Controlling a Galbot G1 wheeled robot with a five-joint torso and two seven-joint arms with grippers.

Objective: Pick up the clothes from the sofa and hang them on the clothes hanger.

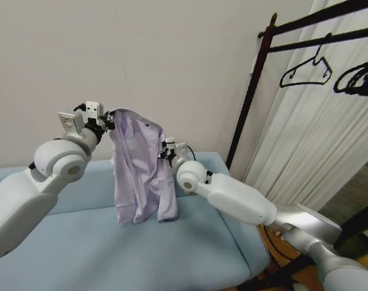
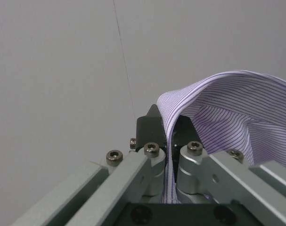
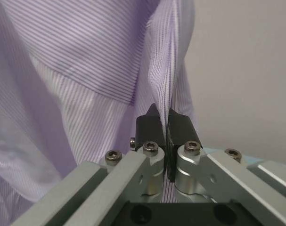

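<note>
Left end effector is clamped on the upper edge of the striped lilac shirt, up high near the wall on my left; on its wrist view I see the black pads pressed together with the cloth fed between them and the fabric arching away beyond; right end effector is likewise closed on the shirt, lower down at the shirt's right edge, and its wrist view shows a thin fold pinched tight between its two fingertips; the shirt hangs crumpled between the two, held up over the light blue sofa, its lower hem near or touching the seat, I cannot tell which; off to my right stands the dark clothes rack, well apart from the shirt, with a black wire hanger on its rail and a darker tangled shape beside that which I cannot make out; a white curtain hangs behind the rack
</note>
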